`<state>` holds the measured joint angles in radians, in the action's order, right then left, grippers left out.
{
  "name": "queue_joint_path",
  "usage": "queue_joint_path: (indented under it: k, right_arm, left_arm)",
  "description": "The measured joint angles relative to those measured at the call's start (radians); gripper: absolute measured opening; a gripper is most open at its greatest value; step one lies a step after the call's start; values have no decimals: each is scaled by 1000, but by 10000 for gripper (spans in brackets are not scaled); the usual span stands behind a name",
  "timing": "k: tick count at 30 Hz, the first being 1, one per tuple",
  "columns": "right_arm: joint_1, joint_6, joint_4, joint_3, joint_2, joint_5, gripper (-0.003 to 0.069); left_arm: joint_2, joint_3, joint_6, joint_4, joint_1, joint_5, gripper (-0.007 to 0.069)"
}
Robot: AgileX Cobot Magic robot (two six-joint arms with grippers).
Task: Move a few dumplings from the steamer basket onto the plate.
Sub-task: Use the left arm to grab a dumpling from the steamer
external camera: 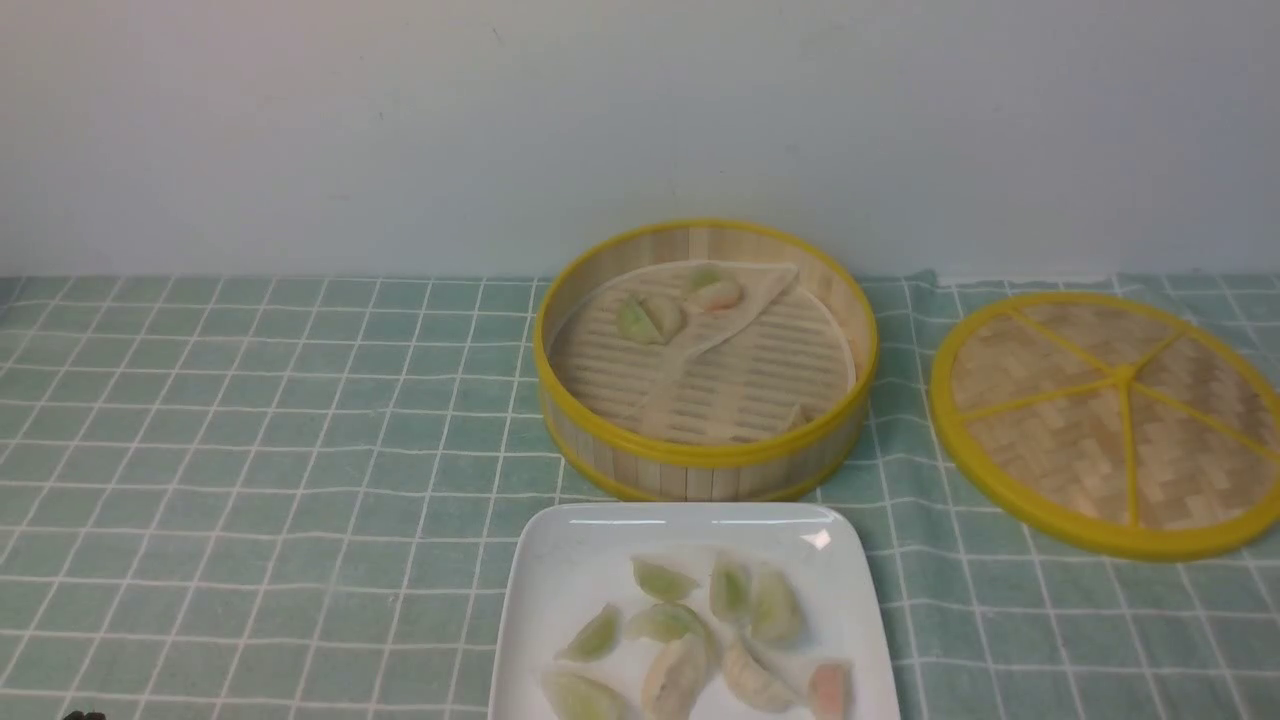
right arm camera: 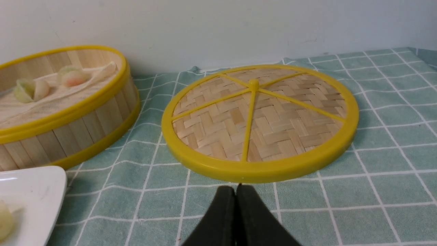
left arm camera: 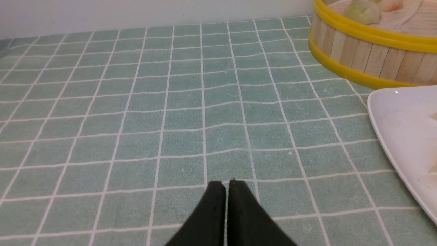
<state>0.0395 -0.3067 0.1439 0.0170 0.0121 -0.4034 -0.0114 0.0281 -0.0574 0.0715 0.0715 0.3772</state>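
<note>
The steamer basket point(external camera: 705, 455) stands at the middle back of the table with two dumplings point(external camera: 648, 318) on its folded pale liner; it also shows in the left wrist view point(left arm camera: 365, 56) and the right wrist view point(right arm camera: 68, 130). The white plate point(external camera: 570, 570) lies in front of it with several dumplings point(external camera: 730, 590) on it. My left gripper point(left arm camera: 227, 182) is shut and empty over bare cloth, left of the plate point(left arm camera: 399, 126). My right gripper point(right arm camera: 235, 186) is shut and empty, just short of the lid's rim. Neither gripper shows in the front view.
A flat woven bamboo lid with yellow spokes point(external camera: 1105, 420) lies right of the basket, also in the right wrist view point(right arm camera: 259, 123). A green checked cloth point(external camera: 250, 450) covers the table. A pale wall point(external camera: 400, 130) stands right behind.
</note>
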Motion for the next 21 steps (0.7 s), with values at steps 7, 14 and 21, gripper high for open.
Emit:
queue_joint_path:
  k: [7, 14, 21]
  right_arm:
    - [0, 0, 0, 0, 0, 0, -15]
    - [0, 0, 0, 0, 0, 0, -15]
    - [0, -61, -106, 12, 0, 153, -15]
  left_arm:
    - [0, 1, 8, 36, 0, -27, -6]
    - [0, 1, 74, 309, 0, -261, -6]
    - [0, -43, 134, 542, 0, -635, -6]
